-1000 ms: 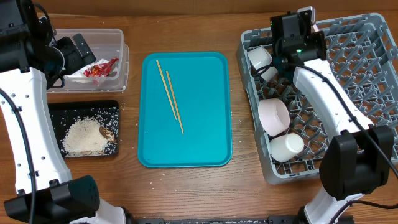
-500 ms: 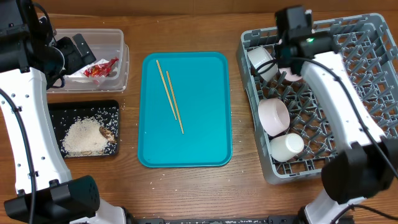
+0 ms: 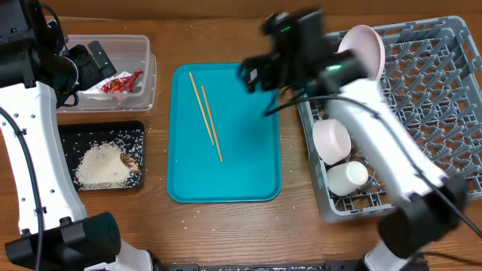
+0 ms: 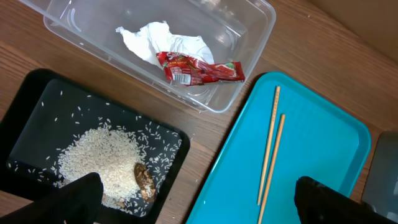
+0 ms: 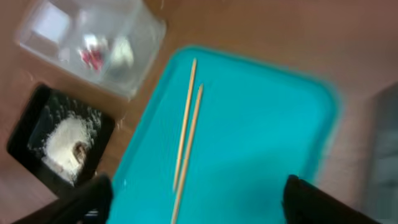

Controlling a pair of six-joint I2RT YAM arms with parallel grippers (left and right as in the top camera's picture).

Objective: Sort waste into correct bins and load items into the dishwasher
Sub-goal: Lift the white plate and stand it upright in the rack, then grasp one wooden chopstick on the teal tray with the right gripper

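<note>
Two chopsticks (image 3: 205, 113) lie side by side on the teal tray (image 3: 248, 173), and both wrist views show them too (image 4: 268, 152) (image 5: 186, 134). My right gripper (image 3: 254, 75) hovers blurred over the tray's far right corner, open and empty (image 5: 199, 205). The pink plate (image 3: 367, 47) stands on edge at the back of the grey dishwasher rack (image 3: 444, 83). A pale bowl (image 3: 331, 139) and a white cup (image 3: 347, 178) sit in the rack's left column. My left gripper (image 3: 92, 62) hangs open over the clear tub (image 3: 147, 56), which holds the napkin (image 4: 155, 40) and red wrapper (image 4: 199, 68). Rice (image 4: 99, 165) with a brown lump (image 4: 144, 180) fills the black tray (image 3: 135, 132).
The teal tray lies between the two bins on the left and the rack on the right. A few stray rice grains dot the wooden table (image 3: 226, 226) near the tray's front edge. My right arm (image 3: 376, 128) crosses above the rack's left side.
My right arm has swung left from the rack to above the teal tray. Its jaws have opened, and the plate now stands in the rack's back row.
</note>
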